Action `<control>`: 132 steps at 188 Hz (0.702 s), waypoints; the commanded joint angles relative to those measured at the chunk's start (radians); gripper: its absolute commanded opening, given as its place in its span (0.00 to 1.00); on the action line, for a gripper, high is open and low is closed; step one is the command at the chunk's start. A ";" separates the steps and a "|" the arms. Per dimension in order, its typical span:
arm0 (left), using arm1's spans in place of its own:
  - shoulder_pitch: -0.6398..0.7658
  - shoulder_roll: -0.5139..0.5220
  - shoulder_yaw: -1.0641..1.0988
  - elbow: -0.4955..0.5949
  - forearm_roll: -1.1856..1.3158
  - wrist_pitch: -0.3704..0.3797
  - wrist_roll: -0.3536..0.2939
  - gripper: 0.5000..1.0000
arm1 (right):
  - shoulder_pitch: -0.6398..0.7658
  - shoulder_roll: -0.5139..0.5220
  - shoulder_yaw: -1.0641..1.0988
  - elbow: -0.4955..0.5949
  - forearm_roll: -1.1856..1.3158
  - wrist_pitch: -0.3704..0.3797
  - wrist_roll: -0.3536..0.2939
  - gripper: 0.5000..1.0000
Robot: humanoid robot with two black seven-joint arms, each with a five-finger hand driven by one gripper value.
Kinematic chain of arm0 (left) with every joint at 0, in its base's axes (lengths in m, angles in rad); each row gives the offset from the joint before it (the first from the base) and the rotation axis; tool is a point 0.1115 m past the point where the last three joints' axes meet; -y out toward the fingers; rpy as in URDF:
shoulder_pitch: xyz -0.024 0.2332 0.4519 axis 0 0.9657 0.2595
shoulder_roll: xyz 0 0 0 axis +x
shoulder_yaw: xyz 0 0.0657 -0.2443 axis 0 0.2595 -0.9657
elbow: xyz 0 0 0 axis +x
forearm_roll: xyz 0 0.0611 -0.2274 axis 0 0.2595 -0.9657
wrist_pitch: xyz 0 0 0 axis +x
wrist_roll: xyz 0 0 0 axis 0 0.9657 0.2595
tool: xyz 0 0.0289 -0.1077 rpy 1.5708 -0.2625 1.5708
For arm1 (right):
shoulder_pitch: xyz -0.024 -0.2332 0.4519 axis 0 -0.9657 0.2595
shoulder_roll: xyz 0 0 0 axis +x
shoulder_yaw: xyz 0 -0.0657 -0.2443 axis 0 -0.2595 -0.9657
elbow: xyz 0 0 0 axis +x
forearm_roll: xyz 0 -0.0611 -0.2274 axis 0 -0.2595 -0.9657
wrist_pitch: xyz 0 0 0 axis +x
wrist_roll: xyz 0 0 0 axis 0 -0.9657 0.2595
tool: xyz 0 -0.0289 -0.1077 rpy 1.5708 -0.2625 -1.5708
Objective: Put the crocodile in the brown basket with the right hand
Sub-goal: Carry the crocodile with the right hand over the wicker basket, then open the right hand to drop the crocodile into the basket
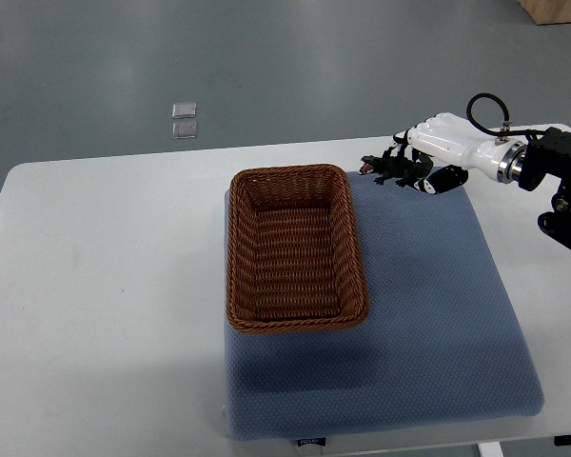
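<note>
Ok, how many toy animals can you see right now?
1. The crocodile, held in the right hand at the far edge of the blue mat, just right of the basket. None shows inside the basket.

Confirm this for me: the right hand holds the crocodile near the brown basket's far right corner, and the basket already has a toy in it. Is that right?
Not quite. The top view shows the brown basket empty, with only its woven bottom inside. The rest stands: the right hand holds the crocodile near the basket's far right corner.
</note>
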 commanded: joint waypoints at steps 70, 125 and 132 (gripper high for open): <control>0.000 0.000 0.000 0.000 0.000 0.000 0.000 1.00 | 0.023 0.181 -0.020 0.022 -0.003 0.000 0.015 0.00; 0.000 0.000 0.000 0.000 0.000 0.000 0.000 1.00 | 0.012 0.232 -0.065 0.019 -0.006 0.000 0.026 0.01; 0.000 0.000 0.000 0.000 0.000 0.000 0.000 1.00 | 0.008 0.233 -0.065 0.017 -0.006 0.000 0.026 0.04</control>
